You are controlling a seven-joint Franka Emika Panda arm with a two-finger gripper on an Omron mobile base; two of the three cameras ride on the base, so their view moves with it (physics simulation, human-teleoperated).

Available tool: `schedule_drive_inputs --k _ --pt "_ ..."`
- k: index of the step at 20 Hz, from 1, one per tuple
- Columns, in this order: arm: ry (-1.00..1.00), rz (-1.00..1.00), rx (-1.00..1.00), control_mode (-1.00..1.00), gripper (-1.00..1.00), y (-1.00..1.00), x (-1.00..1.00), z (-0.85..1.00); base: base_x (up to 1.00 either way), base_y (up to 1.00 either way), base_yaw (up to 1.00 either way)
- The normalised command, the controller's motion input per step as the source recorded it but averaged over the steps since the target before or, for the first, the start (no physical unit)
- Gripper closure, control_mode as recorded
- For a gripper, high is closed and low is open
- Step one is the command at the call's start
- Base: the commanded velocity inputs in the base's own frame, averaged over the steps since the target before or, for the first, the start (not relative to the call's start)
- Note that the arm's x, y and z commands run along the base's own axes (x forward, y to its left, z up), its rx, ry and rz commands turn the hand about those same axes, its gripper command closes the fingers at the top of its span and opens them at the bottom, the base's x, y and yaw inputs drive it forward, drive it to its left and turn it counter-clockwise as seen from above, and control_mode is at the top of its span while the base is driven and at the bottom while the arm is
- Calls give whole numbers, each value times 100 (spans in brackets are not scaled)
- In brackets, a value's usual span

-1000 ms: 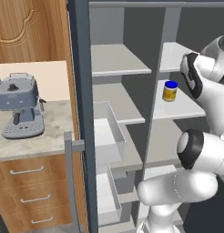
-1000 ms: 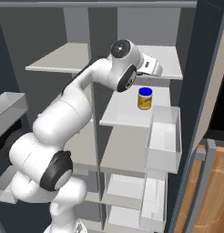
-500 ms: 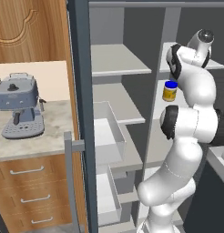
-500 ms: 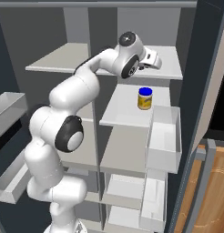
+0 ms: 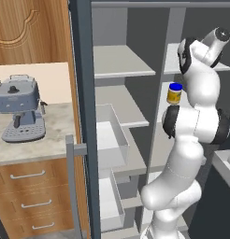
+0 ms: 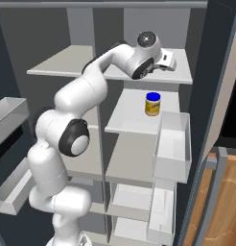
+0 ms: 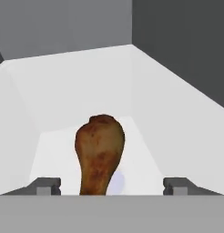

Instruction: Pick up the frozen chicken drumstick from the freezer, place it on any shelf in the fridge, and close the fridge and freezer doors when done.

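A brown chicken drumstick (image 7: 99, 154) lies on the pale grey shelf (image 7: 77, 95), its rounded head pointing toward the shelf's back edge and its narrow end toward the near edge. The gripper (image 7: 111, 186) stands wide open: one dark fingertip (image 7: 46, 185) is to the drumstick's left, the other well off to its right, neither touching it. Beyond the shelf's back and right edges rise dark grey walls (image 7: 177, 41).

Arm swung up to top shelf (image 6: 180, 72); hand (image 7: 106, 185) jaws apparently opened around drumstick (image 7: 99, 152).
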Motion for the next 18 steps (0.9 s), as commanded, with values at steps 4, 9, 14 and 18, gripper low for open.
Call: schedule_drive_inputs --k 4,9,14,18 --pt "-31 0 0 -100 -100 4 -97 0 0 0 0" --pt "-19 0 0 -100 -100 20 -100 11 0 0 0" --pt "4 0 0 -100 -100 46 -100 8 0 0 0" --pt "19 0 0 -100 -100 71 -100 0 0 0 0"
